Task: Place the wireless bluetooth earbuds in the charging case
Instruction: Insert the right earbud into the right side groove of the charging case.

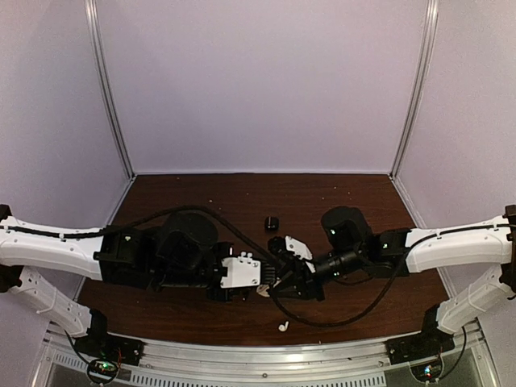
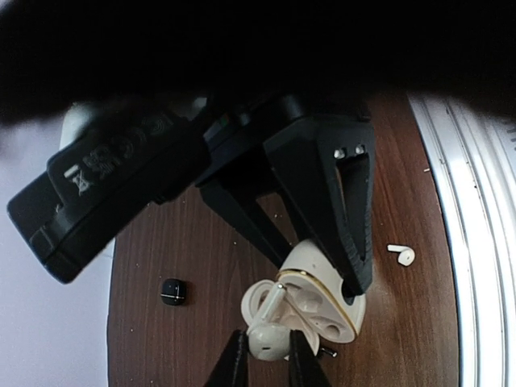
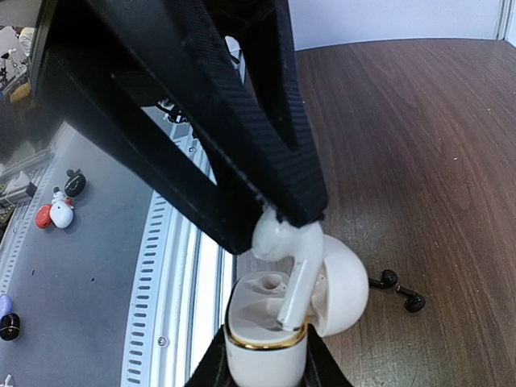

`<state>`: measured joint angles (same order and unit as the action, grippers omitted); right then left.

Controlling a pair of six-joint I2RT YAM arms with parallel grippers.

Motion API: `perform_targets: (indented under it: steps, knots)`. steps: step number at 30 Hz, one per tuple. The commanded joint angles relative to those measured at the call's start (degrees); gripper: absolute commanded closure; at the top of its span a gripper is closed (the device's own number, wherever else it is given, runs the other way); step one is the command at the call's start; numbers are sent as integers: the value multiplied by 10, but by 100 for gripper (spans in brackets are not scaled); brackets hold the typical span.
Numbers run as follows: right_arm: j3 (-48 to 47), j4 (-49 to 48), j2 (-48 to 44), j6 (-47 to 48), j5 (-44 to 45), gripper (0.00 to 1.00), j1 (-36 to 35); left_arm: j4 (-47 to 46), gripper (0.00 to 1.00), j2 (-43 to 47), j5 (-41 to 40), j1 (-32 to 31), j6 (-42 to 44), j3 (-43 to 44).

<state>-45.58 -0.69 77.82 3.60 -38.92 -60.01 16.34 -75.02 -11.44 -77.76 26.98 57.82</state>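
My right gripper [image 3: 266,360] is shut on the white charging case [image 3: 266,343], gold-rimmed, with its lid [image 3: 343,286] open. My left gripper [image 2: 268,345] is shut on a glossy white earbud [image 2: 268,337], pinching its head. The stem points into the case [image 2: 322,302], and in the right wrist view its tip rests at the edge of a socket [image 3: 292,310]. A second white earbud [image 2: 401,255] lies loose on the table near the front rail [image 1: 283,326]. Two black earbuds [image 3: 387,280] lie on the wood just behind the case. Both grippers meet at table centre [image 1: 270,282].
A small black case [image 1: 272,223] sits closed on the dark wooden table [image 1: 201,201] behind the grippers. A slotted metal rail [image 1: 266,355] runs along the near edge. White walls enclose the back and sides. A black cable [image 1: 347,318] loops under the right arm.
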Motion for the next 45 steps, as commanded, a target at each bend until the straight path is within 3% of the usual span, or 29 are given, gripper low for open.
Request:
perform_targets:
  steps: [1,28,45]
  knots:
    - [-21,-21,0,-9,-14,100,2,-22,93,-7,-4,-4,7,16]
    - [-17,-31,9,-27,-41,100,19,-18,94,-11,-2,-12,9,19]
    - [-20,-54,14,-53,-93,100,19,-23,93,-21,27,-26,54,22]
